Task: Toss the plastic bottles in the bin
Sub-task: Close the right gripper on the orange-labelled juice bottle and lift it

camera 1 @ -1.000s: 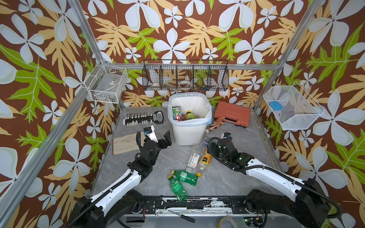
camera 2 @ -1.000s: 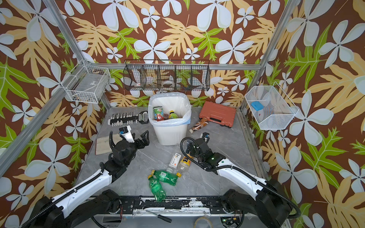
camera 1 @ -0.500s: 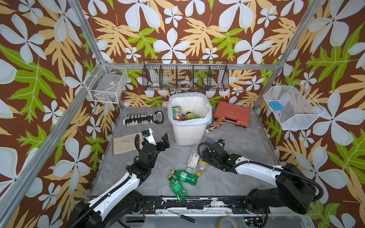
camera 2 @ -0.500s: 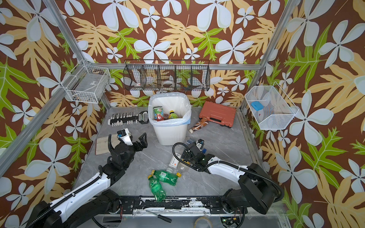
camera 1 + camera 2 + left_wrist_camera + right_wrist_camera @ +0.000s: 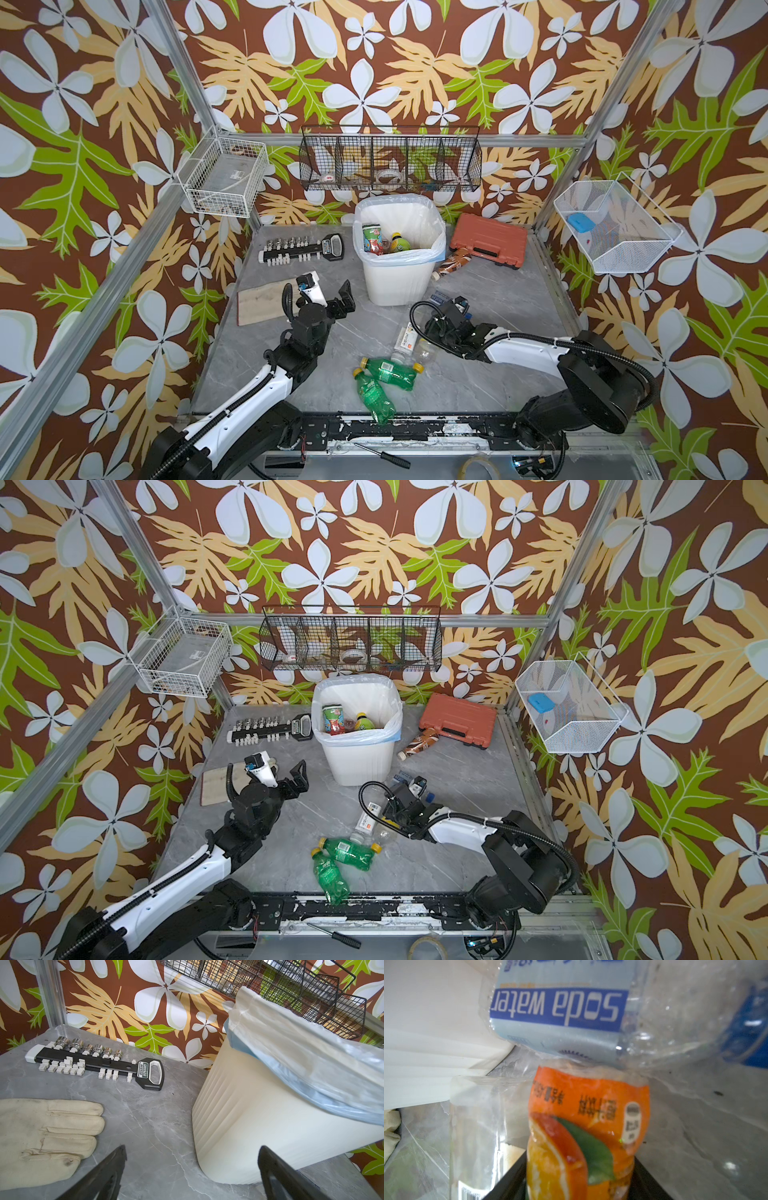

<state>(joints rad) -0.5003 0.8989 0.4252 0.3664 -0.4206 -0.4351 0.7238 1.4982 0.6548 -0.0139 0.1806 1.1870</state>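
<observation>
1. Right pincer is clenched on the orange bottle, low over the table, just near-right of the bin. Your left pincer is released and empty, left of the bin.
2. Nearest you, two green bottles lie touching, one close to the near table edge. A low swing of the right arm could knock that one off.
3. The grip is crowded. The soda bottle lies across the orange bottle's far end and seems to touch it, and a clear bottle lies just beside it. If you lift, the soda bottle may ride up and roll. If you drag sideways, you shove the clear one.
4. The orange bottle looks crumpled, so it may slip or pivot in the jaws as it rises.
5. Your open room is the bare table between the arms and the air above the cluster. The glove lies left of the left pincer, out of your way.
6. The bin stands far taller than the bottles, and its bag overhangs the rim. If you rise too little, the bottle hits the wall or snags the bag, and the bin may slide or tip. Some bottles lie inside already.
7. At the far right a brown bottle lies just beside the case, which leaves little room for jaws.
</observation>
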